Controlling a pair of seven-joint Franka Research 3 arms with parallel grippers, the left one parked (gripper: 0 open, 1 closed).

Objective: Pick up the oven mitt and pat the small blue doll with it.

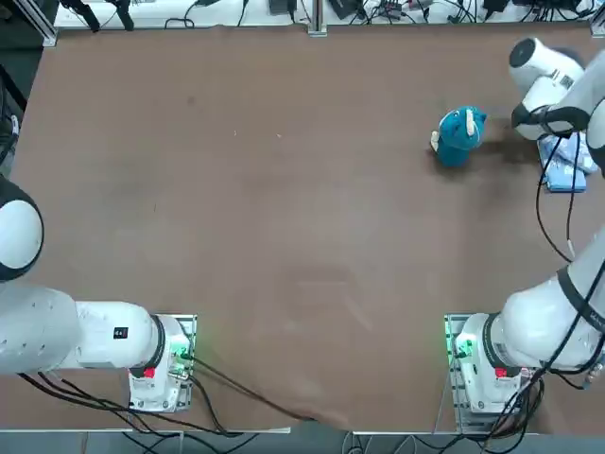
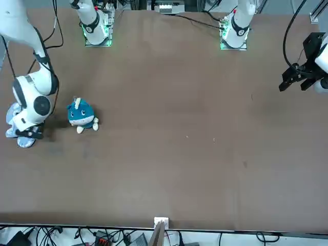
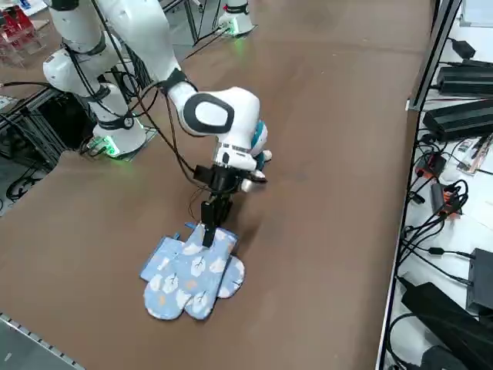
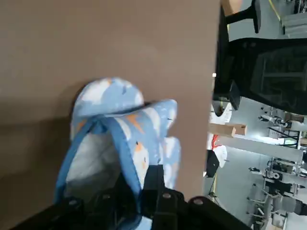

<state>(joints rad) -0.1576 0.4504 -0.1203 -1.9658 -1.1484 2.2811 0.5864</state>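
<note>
Two matching light-blue oven mitts with white cloud patches lie side by side near the table's right edge (image 3: 192, 274). My right gripper (image 3: 209, 236) points down at a slant at the cuff of one oven mitt (image 4: 122, 122) and is shut on its blue-bound edge, which stands slightly raised while the rest lies on the table. The small blue doll (image 1: 460, 134), a teal plush with cream patches, stands upright just to the left of the gripper in the top view, apart from the mitts (image 1: 567, 173). The doll (image 2: 81, 115) also shows beside the arm's wrist in the front view.
The brown table's right edge (image 3: 331, 339) runs close to the mitts, with cables and power bricks (image 3: 454, 116) on a white surface beyond it. The arm's white wrist (image 3: 223, 116) hangs over the spot between doll and mitts.
</note>
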